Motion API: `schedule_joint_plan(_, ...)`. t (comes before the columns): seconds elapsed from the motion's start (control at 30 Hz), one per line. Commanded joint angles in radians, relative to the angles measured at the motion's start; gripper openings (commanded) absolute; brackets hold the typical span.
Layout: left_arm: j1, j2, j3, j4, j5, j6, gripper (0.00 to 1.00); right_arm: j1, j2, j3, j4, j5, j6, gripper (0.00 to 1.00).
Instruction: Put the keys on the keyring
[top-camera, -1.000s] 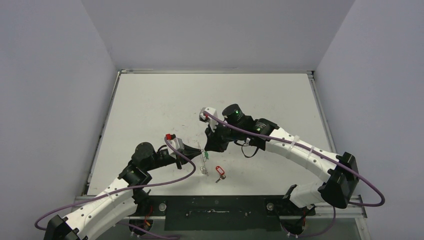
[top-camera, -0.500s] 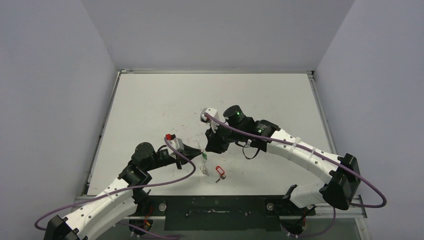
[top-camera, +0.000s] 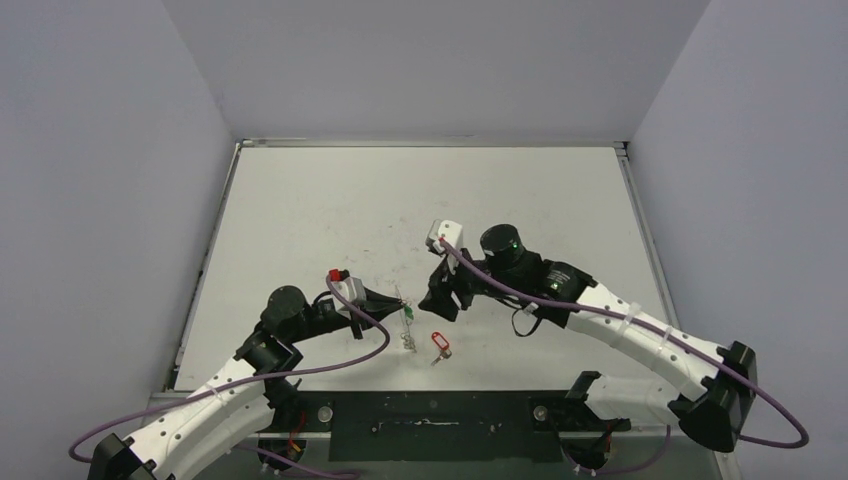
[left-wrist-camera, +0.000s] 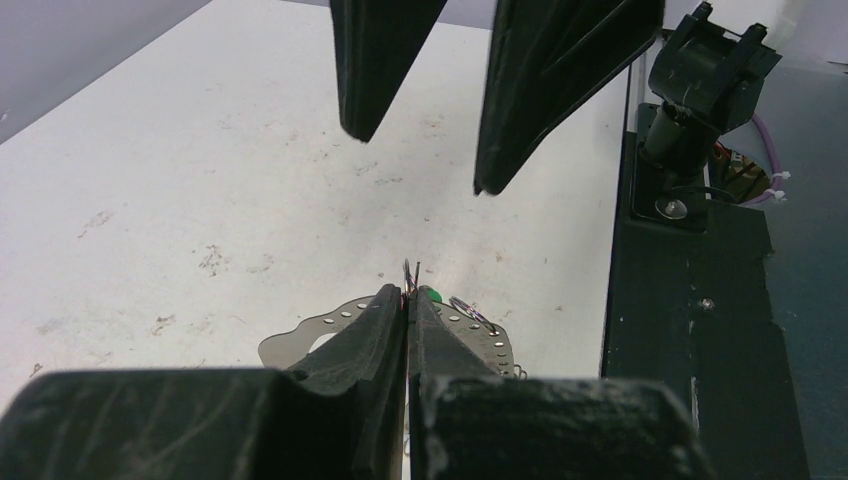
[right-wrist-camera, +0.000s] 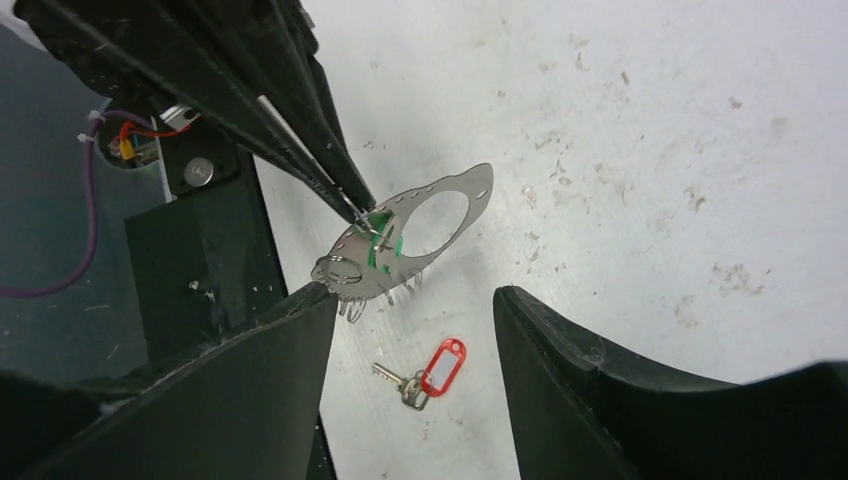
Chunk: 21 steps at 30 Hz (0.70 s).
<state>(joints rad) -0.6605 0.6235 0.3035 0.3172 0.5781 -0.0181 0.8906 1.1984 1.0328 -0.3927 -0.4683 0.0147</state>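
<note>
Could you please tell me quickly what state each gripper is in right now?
Left gripper: closed, pinching the silvery keyring.
Right gripper: open, holding nothing.

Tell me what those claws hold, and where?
The left gripper pinches the keyring wire near the green tag; where on the loop is unclear. The right gripper is open, empty.

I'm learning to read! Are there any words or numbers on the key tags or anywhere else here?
None can be read.
The red oblong plastic key tag has a pale label window, with no writing visible.
The green plastic tag is only partly visible against the flat silvery metal plate; nothing legible.
</note>
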Motion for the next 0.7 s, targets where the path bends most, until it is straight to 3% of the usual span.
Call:
schedule_joint_plan(0.0,-0.005,-0.013,0.019,0.062,0.038,0.001,0.00,-0.002,-0.151,-0.117,0.215,-0.034,-0.128,0.59)
schedule_joint_plan(0.23,-0.007,0.001,0.016,0.102,0.103,-0.009,0.00,-0.003,-0.244,-0.320,0.525,-0.205,-0.251,0.58)
schedule_joint_plan(0.43,-0.006,0.009,0.006,0.154,0.129,-0.027,0.00,-0.001,-0.133,-0.290,0.583,-0.325,-0.245,0.44)
schedule_joint_plan(0.67,-0.006,0.021,0.009,0.163,0.151,-0.032,0.00,0.000,-0.068,-0.274,0.608,-0.337,-0.222,0.33)
